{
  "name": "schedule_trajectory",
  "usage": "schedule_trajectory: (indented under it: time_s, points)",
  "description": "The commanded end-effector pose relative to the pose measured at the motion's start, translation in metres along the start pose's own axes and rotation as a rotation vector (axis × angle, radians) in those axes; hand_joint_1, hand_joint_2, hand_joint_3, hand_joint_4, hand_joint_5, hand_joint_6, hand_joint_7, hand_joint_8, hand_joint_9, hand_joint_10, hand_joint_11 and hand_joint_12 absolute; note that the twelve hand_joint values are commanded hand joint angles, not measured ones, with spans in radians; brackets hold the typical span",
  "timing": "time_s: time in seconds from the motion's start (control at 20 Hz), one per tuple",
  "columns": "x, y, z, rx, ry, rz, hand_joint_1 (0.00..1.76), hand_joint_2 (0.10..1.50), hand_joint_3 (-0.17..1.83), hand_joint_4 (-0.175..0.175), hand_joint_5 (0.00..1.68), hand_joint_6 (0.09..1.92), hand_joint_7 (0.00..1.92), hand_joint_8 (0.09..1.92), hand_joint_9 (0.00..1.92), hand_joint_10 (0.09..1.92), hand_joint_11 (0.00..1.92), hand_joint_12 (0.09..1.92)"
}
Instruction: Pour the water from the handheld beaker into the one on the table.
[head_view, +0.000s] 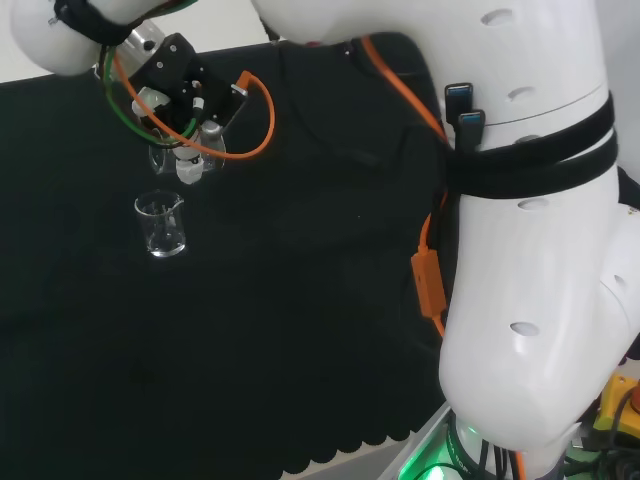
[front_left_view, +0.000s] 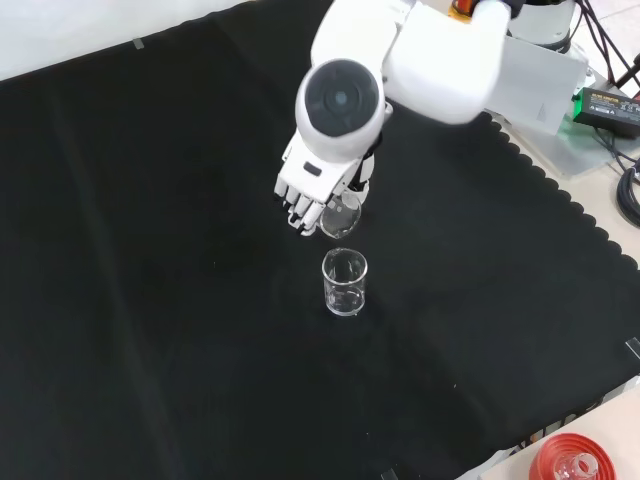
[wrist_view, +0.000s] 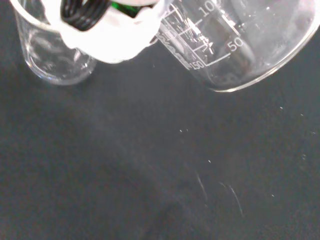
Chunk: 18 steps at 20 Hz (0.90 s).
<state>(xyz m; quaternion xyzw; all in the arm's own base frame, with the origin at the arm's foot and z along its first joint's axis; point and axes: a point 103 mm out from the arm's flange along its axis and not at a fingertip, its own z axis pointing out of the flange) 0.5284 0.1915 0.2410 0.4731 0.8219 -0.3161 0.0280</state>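
Note:
A clear glass beaker (front_left_view: 344, 282) stands upright on the black cloth; in the head view this table beaker (head_view: 162, 224) sits just below the hand. The hand (front_left_view: 312, 193) hangs above it with its fingers curled round a second clear beaker (front_left_view: 340, 213), which is tilted over the standing one. The held beaker (head_view: 185, 158) shows under the hand (head_view: 178, 92) in the head view. Close up in the wrist view, the held beaker (wrist_view: 240, 40) with printed marks lies tilted, and the table beaker (wrist_view: 55, 60) stands beyond a white part of the hand (wrist_view: 107, 35). I cannot make out water in either.
The arm's big white links (head_view: 520, 230) stand at the head view's right, with orange cable (head_view: 428, 275) along them. A red ribbed ring (front_left_view: 570, 462) lies off the cloth at the front view's lower right. A scalloped cloth edge (front_left_view: 560, 190) runs along the right.

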Motion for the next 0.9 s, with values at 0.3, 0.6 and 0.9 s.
schedule_trajectory:
  time_s: [0.3, 0.6, 0.9]
  points:
    - [-0.008, 0.002, 0.003, -0.136, 0.164, -0.037, 1.29, 1.12, -0.17, -0.175, 0.99, 0.94, 1.28, 0.74, 1.33, 0.98, 1.06, 0.92]
    - [-0.018, 0.008, 0.012, -0.161, 0.232, -0.033, 1.29, 1.12, -0.17, -0.175, 0.99, 0.94, 1.28, 0.74, 1.33, 0.98, 1.06, 0.92]
    - [-0.035, 0.014, 0.027, -0.172, 0.302, -0.026, 1.29, 1.12, -0.17, -0.175, 0.99, 0.94, 1.28, 0.74, 1.33, 0.98, 1.06, 0.92]
